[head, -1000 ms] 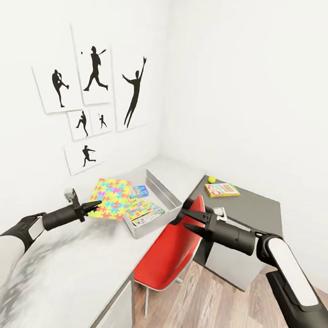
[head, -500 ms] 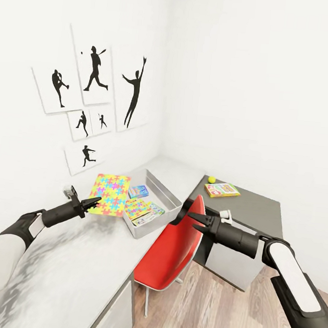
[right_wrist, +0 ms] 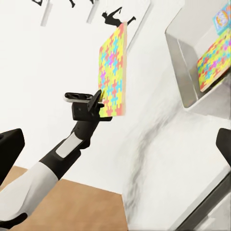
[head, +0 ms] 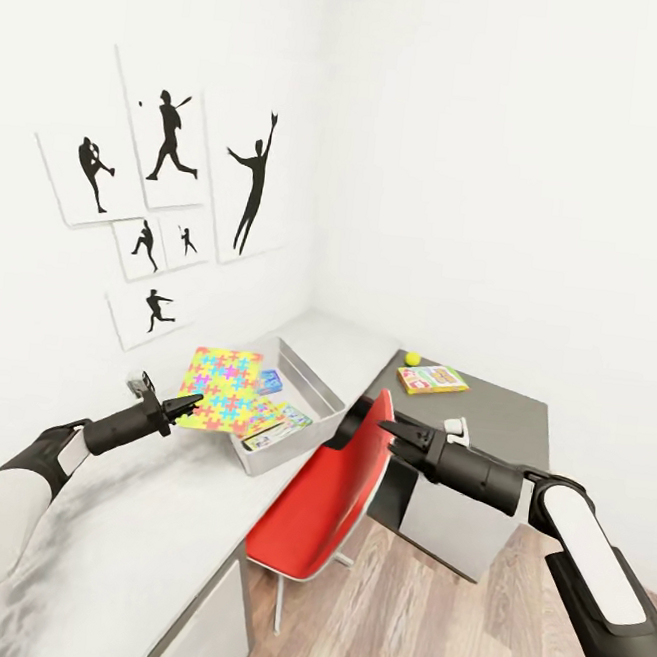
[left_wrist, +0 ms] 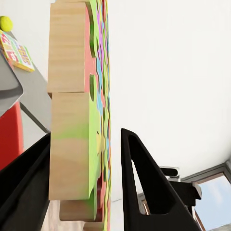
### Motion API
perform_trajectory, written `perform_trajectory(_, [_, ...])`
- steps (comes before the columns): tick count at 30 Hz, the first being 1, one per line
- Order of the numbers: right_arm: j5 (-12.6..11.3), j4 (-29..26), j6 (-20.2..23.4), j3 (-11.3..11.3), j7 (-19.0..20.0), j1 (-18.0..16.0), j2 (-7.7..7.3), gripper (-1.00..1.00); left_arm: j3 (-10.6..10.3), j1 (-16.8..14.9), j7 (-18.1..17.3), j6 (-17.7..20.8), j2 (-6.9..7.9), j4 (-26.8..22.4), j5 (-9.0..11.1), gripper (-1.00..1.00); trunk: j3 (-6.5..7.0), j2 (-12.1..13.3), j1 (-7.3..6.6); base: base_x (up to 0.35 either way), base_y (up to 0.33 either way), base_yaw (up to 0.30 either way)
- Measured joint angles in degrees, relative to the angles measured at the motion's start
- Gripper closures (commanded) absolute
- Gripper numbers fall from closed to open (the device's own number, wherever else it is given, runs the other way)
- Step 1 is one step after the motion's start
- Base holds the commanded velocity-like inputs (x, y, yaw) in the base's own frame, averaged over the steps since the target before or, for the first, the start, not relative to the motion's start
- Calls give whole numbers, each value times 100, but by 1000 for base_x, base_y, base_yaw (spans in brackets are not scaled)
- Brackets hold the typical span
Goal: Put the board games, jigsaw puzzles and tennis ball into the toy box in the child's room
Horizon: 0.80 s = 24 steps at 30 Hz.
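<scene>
left claw point(head: 193, 401) clamps jigsaw puzzle point(head: 222, 390), left of centre above table point(head: 130, 510), overlapping toy box point(head: 314, 392) | right claw point(head: 389, 431) released, empty | red chair point(head: 328, 494) between arms | board game point(head: 432, 380), tennis ball point(head: 412, 358) centre-right

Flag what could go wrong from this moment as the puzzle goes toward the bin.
1. The left gripper pinches the jigsaw puzzle only at one edge; the mat could tilt or slip out.
2. The toy box already holds a puzzle and game boxes, so this one may catch on the rim or rest half out.
3. The tennis ball and board game sit on the dark cabinet beyond the red chair, awkward to reach.
</scene>
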Motion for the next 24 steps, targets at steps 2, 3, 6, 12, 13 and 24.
perform_trajectory(2, [-2,0,2,1,0,0,7,-100,0,0,-1,-4,0,0,0,100,0,0,0,17,-302,0])
perform_trajectory(3, [-2,0,2,2,0,0,13,-100,0,0,-1,-5,0,0,0,100,0,0,0,45,-301,0])
perform_trajectory(6, [-3,0,-2,2,-1,0,27,-100,-1,0,-3,-6,0,0,0,100,0,0,-1,110,-286,37])
perform_trajectory(12, [4,2,-6,4,-5,-1,42,-100,1,9,-12,-7,1,-1,1,100,13,-1,-2,161,-271,220])
perform_trajectory(13, [5,2,-6,4,-6,-1,45,-100,1,9,-12,-7,1,-1,1,100,16,-1,-2,168,-268,262])
perform_trajectory(24, [6,-14,-6,11,-3,0,50,-100,2,17,-7,-7,0,0,7,100,26,0,-1,125,-221,75])
